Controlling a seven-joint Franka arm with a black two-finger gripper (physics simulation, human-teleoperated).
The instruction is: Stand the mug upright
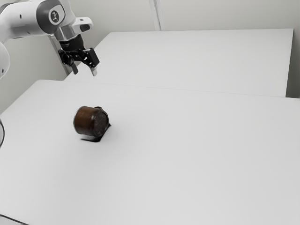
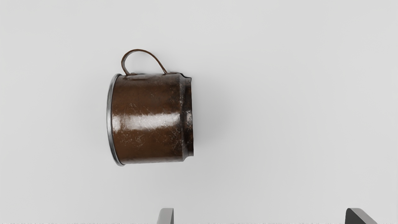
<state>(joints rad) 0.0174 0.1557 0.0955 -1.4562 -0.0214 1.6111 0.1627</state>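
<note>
High above the table, at the exterior view's upper left, my gripper (image 1: 84,71) hangs with its fingers apart and nothing between them. The brown metal mug (image 1: 86,121) lies on its side on the table below it, its dark base facing the exterior view's right. In the wrist view the mug (image 2: 149,119) shows its silver rim at one end, its narrower base at the other and its looped handle out to one side. The gripper (image 2: 259,216) is open there, clear of the mug.
The white table (image 1: 187,154) carries the mug. Behind it stands a second white surface (image 1: 197,58), with pale walls beyond. A thin dark cable (image 1: 14,220) shows at the exterior view's lower left corner.
</note>
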